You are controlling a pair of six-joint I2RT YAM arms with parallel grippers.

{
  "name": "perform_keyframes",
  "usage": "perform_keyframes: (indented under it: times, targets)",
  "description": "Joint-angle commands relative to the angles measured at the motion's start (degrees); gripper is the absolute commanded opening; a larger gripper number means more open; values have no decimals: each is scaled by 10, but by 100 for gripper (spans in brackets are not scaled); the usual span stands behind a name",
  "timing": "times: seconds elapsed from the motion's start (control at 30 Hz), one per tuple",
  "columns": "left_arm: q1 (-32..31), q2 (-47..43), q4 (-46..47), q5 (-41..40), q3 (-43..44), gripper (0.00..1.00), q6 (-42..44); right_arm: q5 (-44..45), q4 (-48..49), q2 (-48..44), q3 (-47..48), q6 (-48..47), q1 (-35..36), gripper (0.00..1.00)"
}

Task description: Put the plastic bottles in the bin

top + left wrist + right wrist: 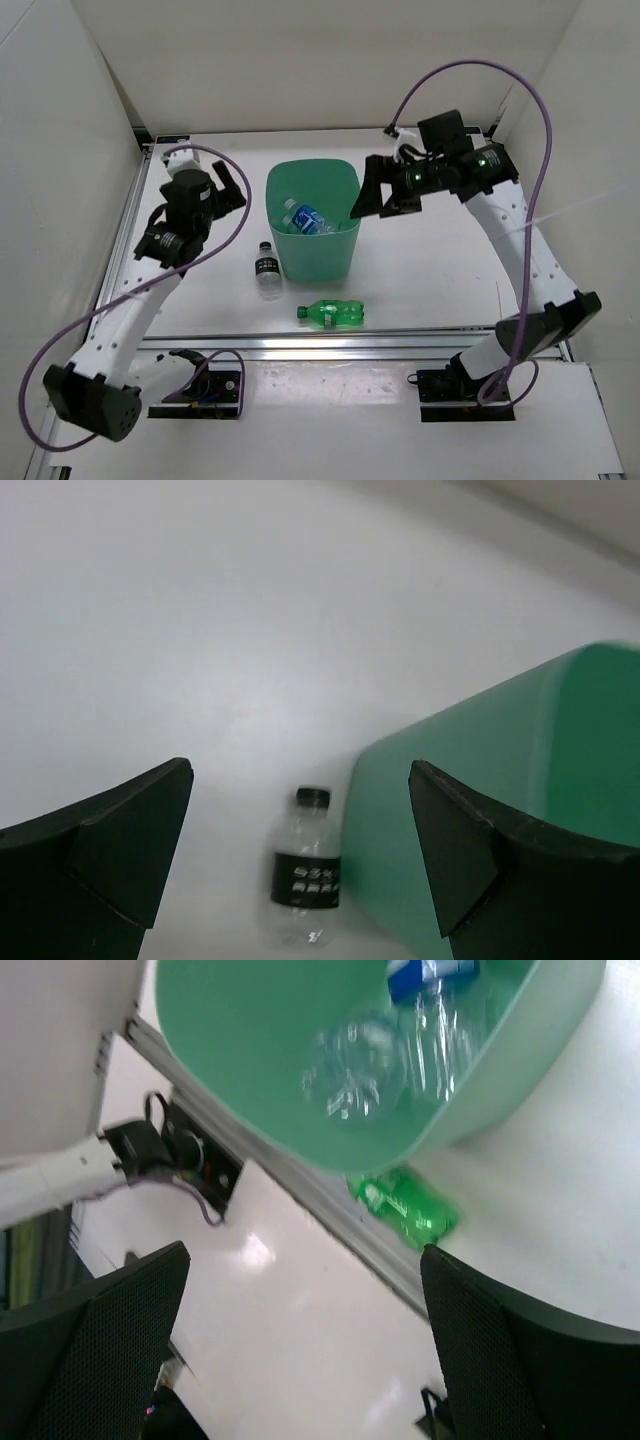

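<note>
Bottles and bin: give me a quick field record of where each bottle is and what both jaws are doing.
bin: upright, mid-table
in bin: blue-label bottle, clear bottle; total count unclear
black-label bottle: lying on the table, close beside the bin's left wall
green bottle: lying on the table in front of the bin
left jaws: open, empty, raised left of the bin
right jaws: open, empty, raised by the bin's right rim
to do: two bottles outside the bin
</note>
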Motion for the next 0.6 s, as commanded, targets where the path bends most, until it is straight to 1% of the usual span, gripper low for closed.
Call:
perform_keyframes:
  times: [0.0,0.03,0.13,0.17,0.27,0.33,0.37,0.4,0.43,0.5,0.57]
  targets:
    - [43,56,-28,163,-53,100,-61,64,9,-53,-48,-7,19,100]
    - [43,90,-28,171,-61,100,-60,64,9,-64,-63,-6,19,100]
    - [43,102,20,183,-101,100,-60,76,9,-71,-74,-1,19,100]
    - [43,102,34,183,-111,100,-52,76,4,-71,-74,-7,19,100]
    - [43,85,67,198,-176,100,-37,83,-1,-71,-74,-13,19,100]
    - [43,78,103,233,-234,100,-37,89,-2,-71,-79,-18,19,100]
    - [43,78,131,263,-270,100,-43,89,-2,-71,-79,-18,19,100]
    - [43,78,131,277,-271,100,-48,89,-7,-71,-79,-18,19,100]
    - [43,78,159,288,-302,100,-48,89,-7,-71,-79,-23,19,100]
    - [43,78,183,304,-328,100,-55,84,-16,-64,-69,-29,19,100]
    - [43,78,210,304,-352,100,-55,84,-25,-48,-49,-38,19,100]
